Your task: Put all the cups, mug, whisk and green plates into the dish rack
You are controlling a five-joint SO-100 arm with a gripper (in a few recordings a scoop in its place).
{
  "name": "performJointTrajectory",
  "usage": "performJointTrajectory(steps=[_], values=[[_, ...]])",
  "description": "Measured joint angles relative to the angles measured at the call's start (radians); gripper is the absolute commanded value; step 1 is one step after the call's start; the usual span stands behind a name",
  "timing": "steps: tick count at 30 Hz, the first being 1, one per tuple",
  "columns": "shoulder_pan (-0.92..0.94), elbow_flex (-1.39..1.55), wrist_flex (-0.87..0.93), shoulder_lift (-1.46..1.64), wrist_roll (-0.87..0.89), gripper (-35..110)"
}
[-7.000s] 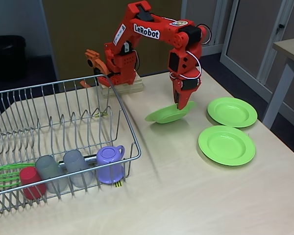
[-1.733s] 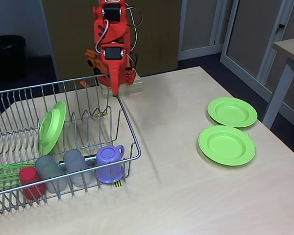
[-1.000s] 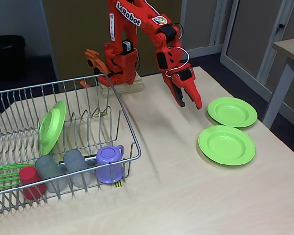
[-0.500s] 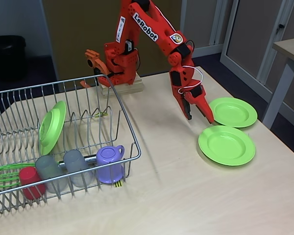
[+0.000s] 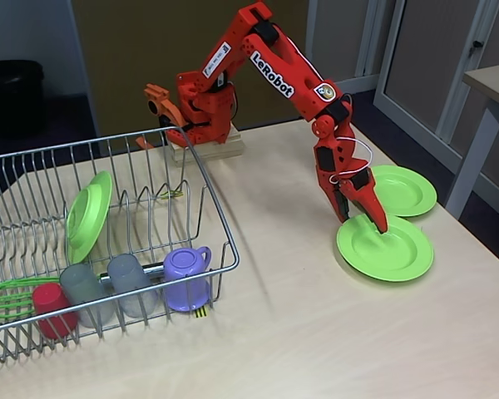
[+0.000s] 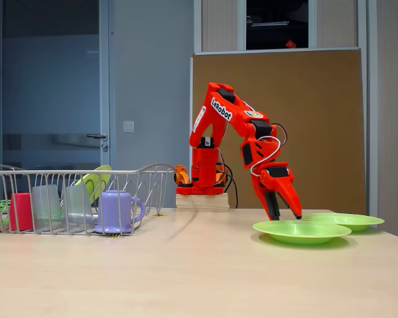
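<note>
Three lime-green plates: one [image 5: 88, 216] stands on edge between prongs of the wire dish rack [image 5: 218, 218], two lie flat on the desk [image 5: 299, 332], the nearer [image 5: 391, 253] and the farther [image 5: 409, 189]. In the rack's front row sit one red cup [image 5: 54, 309], two translucent grey cups [image 5: 85, 289] [image 5: 131, 283] and one lilac mug [image 5: 188, 278] (the green-wired whisk [image 5: 7, 298] lies beside them). The orange claw [image 5: 364, 222] is spread open, empty, tips at the nearer plate's rim.

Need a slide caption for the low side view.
Open gripper reaches the near plate; one plate is racked with cups and mug.

An office: glass-panelled door [image 6: 53, 112], wall light switch [image 6: 127, 126], pale desk [image 5: 316, 332]
</note>
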Motion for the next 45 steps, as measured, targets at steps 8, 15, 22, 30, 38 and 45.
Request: performJointTrajectory(steps=[8, 15, 22, 30, 38, 45], values=[[-0.006, -0.109, -0.005, -0.167, 0.202, 10], [-0.002, -0.167, -0.02, -0.249, 0.388, 0], [-0.006, -0.207, 0.031, -0.264, 0.462, 0], [0.037, -0.417, 0.359, -0.181, 0.385, 0], [0.095, -0.719, 0.681, -0.184, 0.316, 0], [0.127, -0.784, 0.798, -0.109, 0.295, 0]])
